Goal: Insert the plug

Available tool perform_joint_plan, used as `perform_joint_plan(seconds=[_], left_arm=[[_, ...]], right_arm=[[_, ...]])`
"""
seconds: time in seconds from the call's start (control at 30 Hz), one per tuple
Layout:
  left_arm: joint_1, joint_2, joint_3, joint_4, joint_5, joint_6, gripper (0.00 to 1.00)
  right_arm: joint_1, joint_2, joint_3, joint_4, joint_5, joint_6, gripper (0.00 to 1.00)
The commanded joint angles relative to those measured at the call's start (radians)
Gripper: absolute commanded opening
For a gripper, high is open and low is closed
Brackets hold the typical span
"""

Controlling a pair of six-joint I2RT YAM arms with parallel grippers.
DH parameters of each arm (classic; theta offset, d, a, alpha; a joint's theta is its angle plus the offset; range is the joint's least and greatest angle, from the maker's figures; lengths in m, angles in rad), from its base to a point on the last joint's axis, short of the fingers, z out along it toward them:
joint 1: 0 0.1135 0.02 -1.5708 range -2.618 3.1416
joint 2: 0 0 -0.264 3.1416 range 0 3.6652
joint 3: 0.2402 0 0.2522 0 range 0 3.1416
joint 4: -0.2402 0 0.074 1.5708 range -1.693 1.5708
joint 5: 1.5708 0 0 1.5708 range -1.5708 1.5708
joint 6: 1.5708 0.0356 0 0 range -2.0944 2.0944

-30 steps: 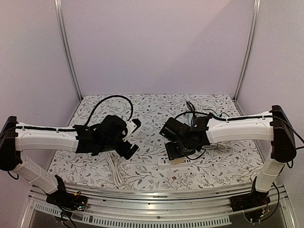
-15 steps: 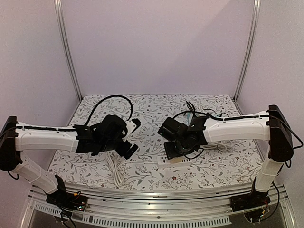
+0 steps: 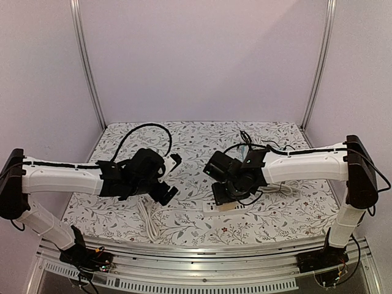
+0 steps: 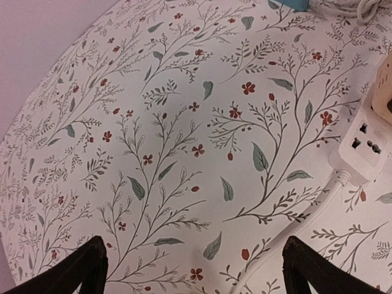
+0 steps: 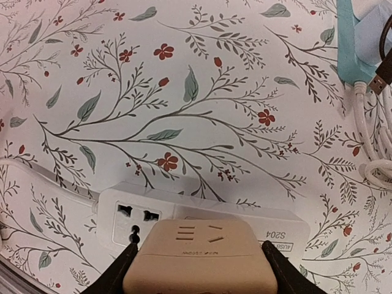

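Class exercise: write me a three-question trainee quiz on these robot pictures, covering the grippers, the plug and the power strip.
1. True or false: the left gripper is open and empty.
2. The right gripper holds: A) a beige plug; B) a screwdriver; C) nothing.
3. Fill in: directly under the beige plug lies the white ____.
Key: 1 true; 2 A; 3 power strip.

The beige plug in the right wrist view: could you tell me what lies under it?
The white power strip, one socket showing beside the beige plug; whatever sits directly beneath is covered.
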Motion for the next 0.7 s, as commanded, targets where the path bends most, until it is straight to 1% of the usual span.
perform_joint_plan(seconds=[0.0, 0.03, 0.1, 0.2, 0.23, 0.3, 0.37, 0.57, 0.67], left_arm=[[0.013, 0.032, 0.022, -0.005, 0.040, 0.034, 1.00], [0.013, 0.038, 0.019, 0.001, 0.089, 0.053, 1.00], [0.010, 0.057, 0.009, 0.024, 0.234, 0.097, 0.99], [-0.027, 0.104, -0.030, 0.114, 0.425, 0.182, 0.98], [-0.039, 0.118, -0.044, 0.151, 0.450, 0.204, 0.98], [-0.045, 0.147, -0.063, 0.225, 0.482, 0.231, 0.98], [-0.044, 0.192, -0.058, 0.277, 0.475, 0.243, 0.98], [-0.044, 0.321, 0.015, 0.259, 0.447, 0.223, 0.89], [-0.044, 0.351, 0.031, 0.261, 0.450, 0.209, 0.85]], right_arm=[[0.009, 0.090, -0.035, -0.215, -0.090, 0.003, 0.00], [0.010, 0.096, -0.027, -0.216, -0.094, 0.000, 0.00], [0.010, 0.095, -0.015, -0.219, -0.090, -0.006, 0.00], [-0.007, 0.089, 0.003, -0.227, -0.077, -0.021, 0.00], [-0.014, 0.086, 0.010, -0.226, -0.063, -0.027, 0.00], [-0.030, 0.087, 0.023, -0.221, -0.030, -0.040, 0.00], [-0.045, 0.095, 0.024, -0.193, -0.019, -0.050, 0.00], [-0.064, 0.101, -0.009, -0.111, -0.033, -0.065, 0.00], [-0.088, 0.079, -0.047, -0.053, -0.098, -0.073, 0.00]])
